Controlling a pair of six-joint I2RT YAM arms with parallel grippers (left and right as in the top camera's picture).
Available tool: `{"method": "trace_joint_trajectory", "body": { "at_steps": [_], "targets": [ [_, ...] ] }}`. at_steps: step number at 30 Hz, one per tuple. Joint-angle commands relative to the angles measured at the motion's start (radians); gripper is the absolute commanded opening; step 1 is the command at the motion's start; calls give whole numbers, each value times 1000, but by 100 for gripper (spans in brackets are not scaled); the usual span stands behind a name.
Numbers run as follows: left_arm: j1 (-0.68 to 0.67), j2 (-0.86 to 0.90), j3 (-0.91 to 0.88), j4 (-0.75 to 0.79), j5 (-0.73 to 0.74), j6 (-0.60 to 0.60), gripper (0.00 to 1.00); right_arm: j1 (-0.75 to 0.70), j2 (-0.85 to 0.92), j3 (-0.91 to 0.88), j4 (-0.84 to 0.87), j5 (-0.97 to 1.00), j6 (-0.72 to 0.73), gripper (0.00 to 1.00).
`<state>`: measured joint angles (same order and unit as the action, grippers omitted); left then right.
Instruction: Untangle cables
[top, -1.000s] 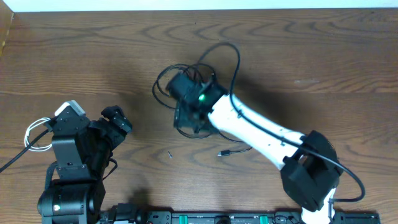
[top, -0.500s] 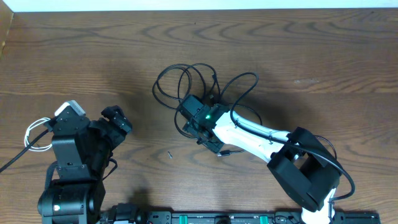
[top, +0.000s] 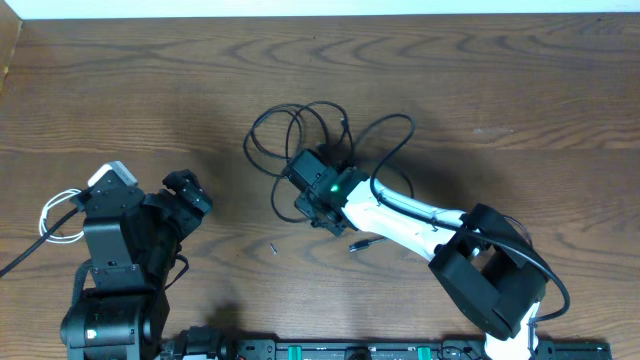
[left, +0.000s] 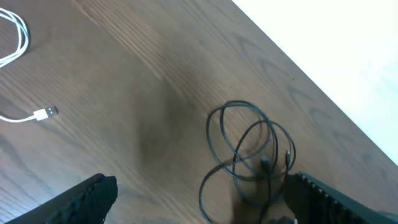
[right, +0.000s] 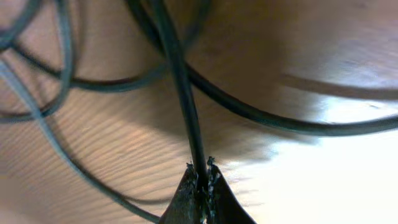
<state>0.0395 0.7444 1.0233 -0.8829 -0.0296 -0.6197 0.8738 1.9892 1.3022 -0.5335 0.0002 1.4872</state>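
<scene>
Wood table (top: 520, 80) carries the black tangle (top: 318, 125) at its middle. The right gripper (right: 202, 180) is clamped on one cord (right: 177, 74), likely to draw it free. Well apart at the left lies the white cable (left: 45, 114), near the left gripper (top: 188, 192), which gapes wide and empty.

Right hand (right: 200, 168), stretched to mid-table, pinches a black cable (right: 180, 81); left hand (top: 190, 192) sits back, spread wide.

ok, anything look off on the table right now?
Black cables lie in a looped snarl mid-table, right gripper shut on one strand. White cable sits apart by the left arm. One small silvery bit lies loose on the wood; can't tell what it is.
</scene>
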Motion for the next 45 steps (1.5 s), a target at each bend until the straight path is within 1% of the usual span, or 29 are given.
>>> {"method": "trace_joint_trajectory", "body": {
  "at_steps": [1,3,8,10,11,13,16,23,24,25,28,29,30,33,36,40,43,45],
  "targets": [
    [5,-1,11,0,-12,21,91,11,-23,7,10,17,-161,1],
    [5,-1,11,0,-12,21,91,17,-62,16,10,15,-198,1],
    [5,-1,11,0,-12,21,91,24,-199,21,-14,20,-203,1],
    [5,-1,11,0,-12,21,91,24,-254,21,-57,55,-200,2],
    [5,-1,11,0,-12,21,91,24,-278,21,-88,80,-177,2],
    [5,-1,11,0,-12,21,91,24,-322,21,-169,133,-81,2],
    [5,-1,11,0,-12,21,91,23,-354,21,-223,136,2,1],
    [5,-1,11,0,-12,21,91,25,-352,21,-221,129,-2,2],
    [5,-1,11,0,-12,21,91,25,-352,21,-195,138,-37,2],
    [5,-1,11,0,-12,21,91,25,-352,21,-148,150,-103,2],
    [5,-1,11,0,-12,21,91,25,-352,21,38,144,-353,2],
    [5,-1,11,0,-12,21,91,25,-352,21,103,121,-410,2],
    [5,-1,11,0,-12,21,91,25,-352,21,149,107,-437,2],
    [5,-1,11,0,-12,21,91,25,-340,21,214,129,-441,2],
    [5,-1,11,0,-12,21,91,24,-296,21,240,213,-441,2],
    [5,-1,11,0,-12,21,91,23,-185,21,290,256,-441,8],
    [5,-1,11,0,-12,21,91,21,-95,21,335,248,-442,6],
    [5,-1,11,0,-12,21,91,20,-48,21,360,243,-452,8]
  ]
}}
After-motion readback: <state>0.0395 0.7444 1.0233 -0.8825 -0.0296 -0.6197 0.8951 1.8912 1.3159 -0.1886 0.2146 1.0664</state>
